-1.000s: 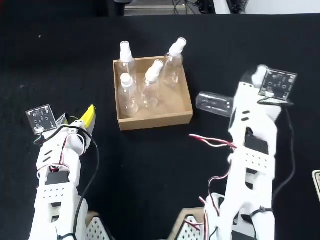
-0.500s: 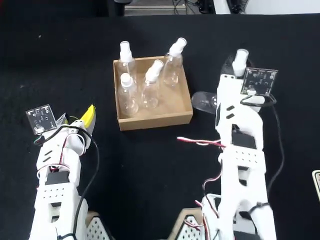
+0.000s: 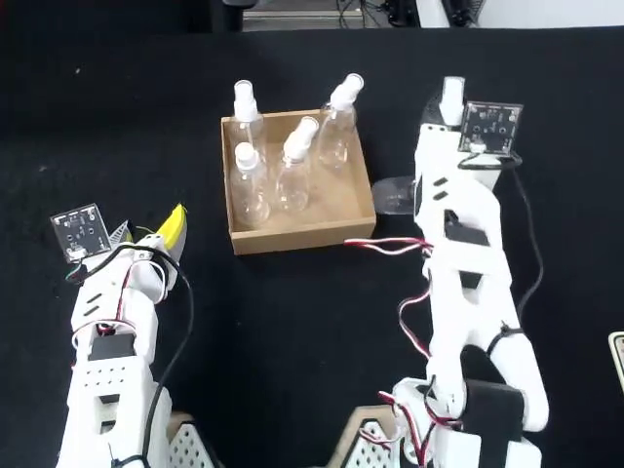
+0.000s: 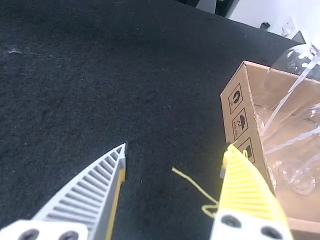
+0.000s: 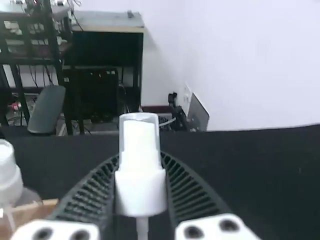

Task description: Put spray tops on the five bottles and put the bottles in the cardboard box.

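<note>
The cardboard box (image 3: pixel 357 208) sits at table centre with several clear bottles (image 3: pixel 292 171) standing in it, each with a white spray top. My right gripper (image 5: pixel 141 185) is shut on a bottle's white spray top (image 5: pixel 140 167), seen also as the spray top (image 3: pixel 451 99) over the arm; the clear bottle (image 3: pixel 395 195) hangs beneath it, just right of the box and mostly hidden by the arm. My left gripper (image 4: pixel 172 157) is open over black cloth beside the box's (image 4: pixel 240 117) left wall, holding nothing.
Black cloth (image 3: pixel 292 331) covers the table. A loose yellow thread (image 4: pixel 192 182) lies between the left fingers. A shelf and dark furniture (image 5: pixel 75 60) stand behind the table's far edge.
The right arm has swung left toward the box, carrying the bottle from lying sideways to hanging nearly upright under the gripper. The left arm has not moved.
</note>
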